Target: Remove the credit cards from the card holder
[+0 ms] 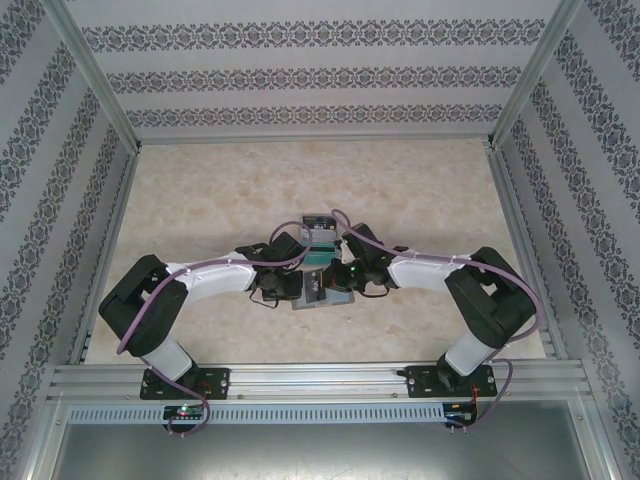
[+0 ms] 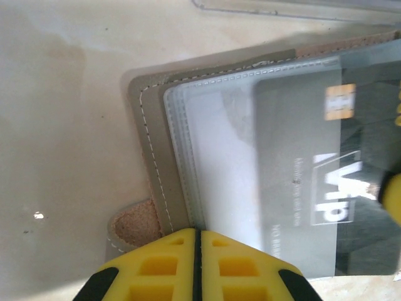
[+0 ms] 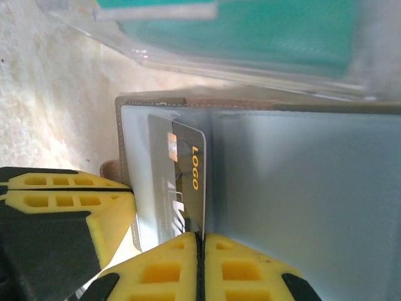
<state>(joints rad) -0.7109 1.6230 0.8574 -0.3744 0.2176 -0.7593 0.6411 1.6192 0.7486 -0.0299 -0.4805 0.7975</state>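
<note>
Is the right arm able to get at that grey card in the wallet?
Likely yes: the right gripper seems to pinch the grey card by its free edge, nothing over that edge.

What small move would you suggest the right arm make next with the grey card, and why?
Probably a short, straight pull with the right gripper, drawing the grey credit card out of its pocket. Its fingers look closed on the card's edge. The card sits partly under a pocket panel of the card holder, and the left gripper appears to pinch the holder's edge, bracing it.
</note>
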